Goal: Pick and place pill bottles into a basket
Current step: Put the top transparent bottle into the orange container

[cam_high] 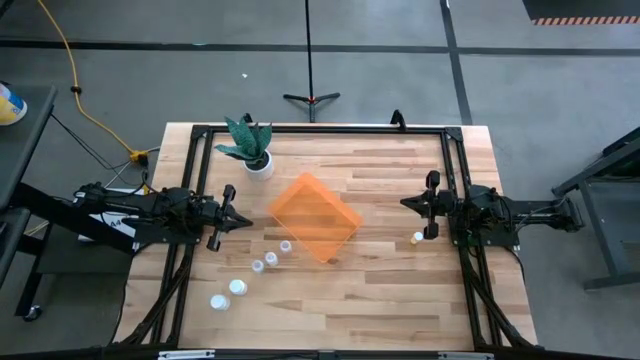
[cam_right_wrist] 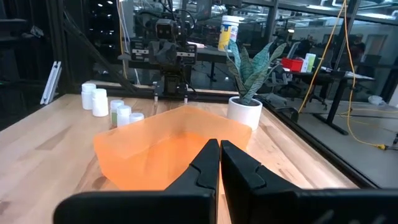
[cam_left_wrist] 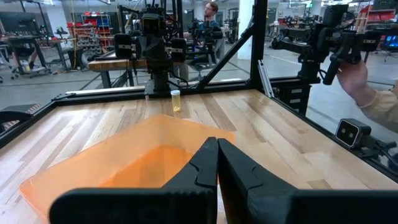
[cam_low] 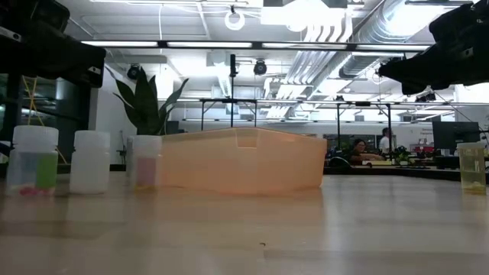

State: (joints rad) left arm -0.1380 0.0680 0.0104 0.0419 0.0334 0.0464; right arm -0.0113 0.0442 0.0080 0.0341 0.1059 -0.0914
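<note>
- High view: bottles (cam_high: 238,287) (five, white-capped) lie in a diagonal line near the desk's front-left corner; a sixth, yellowish one (cam_high: 417,238) stands just beside the right gripper (cam_high: 405,203). Basket (cam_high: 315,216) sits mid-desk, apparently empty.
- Low view: small bottles could tip if nudged off-centre.
- Wrist views: left gripper (cam_left_wrist: 217,144) slightly open and right gripper pressed together, both holding nothing.
</note>
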